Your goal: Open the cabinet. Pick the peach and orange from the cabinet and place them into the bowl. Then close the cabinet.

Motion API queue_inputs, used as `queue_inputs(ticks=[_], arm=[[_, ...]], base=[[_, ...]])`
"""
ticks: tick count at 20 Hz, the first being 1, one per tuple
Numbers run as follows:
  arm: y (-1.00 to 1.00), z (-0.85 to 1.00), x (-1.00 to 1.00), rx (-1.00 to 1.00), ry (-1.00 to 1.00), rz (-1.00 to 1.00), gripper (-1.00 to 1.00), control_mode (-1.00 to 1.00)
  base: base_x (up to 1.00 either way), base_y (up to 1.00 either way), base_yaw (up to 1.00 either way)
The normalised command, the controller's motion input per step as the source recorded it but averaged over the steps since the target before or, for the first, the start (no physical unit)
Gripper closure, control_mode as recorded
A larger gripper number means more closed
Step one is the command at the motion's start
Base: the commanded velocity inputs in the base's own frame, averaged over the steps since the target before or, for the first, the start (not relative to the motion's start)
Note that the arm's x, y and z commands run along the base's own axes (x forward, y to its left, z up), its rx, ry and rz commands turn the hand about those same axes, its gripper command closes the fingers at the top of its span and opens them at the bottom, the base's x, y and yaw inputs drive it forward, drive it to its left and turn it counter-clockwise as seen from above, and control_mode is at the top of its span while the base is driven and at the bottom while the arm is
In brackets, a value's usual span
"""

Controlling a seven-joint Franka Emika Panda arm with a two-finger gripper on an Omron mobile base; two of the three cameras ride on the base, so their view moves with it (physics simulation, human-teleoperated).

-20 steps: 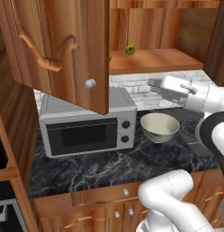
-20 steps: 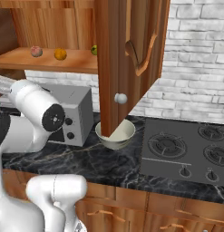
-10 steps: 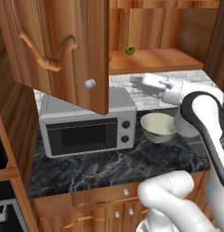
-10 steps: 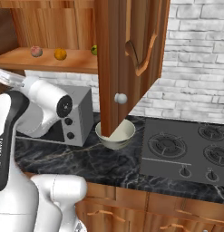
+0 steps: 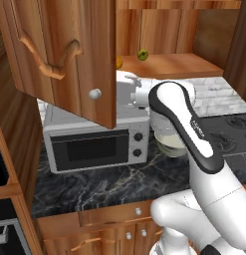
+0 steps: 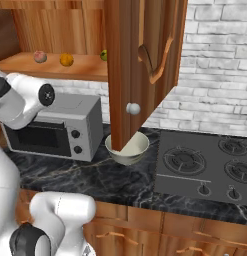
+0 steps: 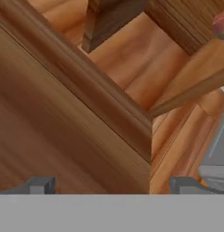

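Cabinet [image 6: 140,65] open; claw [image 7: 111,183] spread wide, empty, up against cabinet woodwork.

Shelf, right base view: peach [image 6: 40,56] at far left, orange [image 6: 66,60] just beside it at 3 o'clock, green-yellow fruit [image 6: 103,55] further right by the door edge. Hand view: peach [image 7: 221,23] at 1 o'clock of the fingertips [image 7: 41,185], well apart. Bowl [image 6: 127,148] on the counter [image 6: 95,175] under the swung-out door, between microwave [image 6: 55,127] and stove [image 6: 205,165]; the door hangs over it.
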Motion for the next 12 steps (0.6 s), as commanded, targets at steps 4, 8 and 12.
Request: queue_inputs(ticks=[4,8,12], arm=[[1.00,0.00,-0.37,-0.06,0.19,0.26,-1.00,-1.00],[0.95,-0.01,-0.24,-0.10,0.11,0.16,-1.00,-1.00],[0.15,-0.01,0.00,-0.04,0.03,0.00,-1.00,-1.00]], base=[[0.00,0.00,0.00],[0.00,0.00,0.00],[0.00,0.00,0.00]])
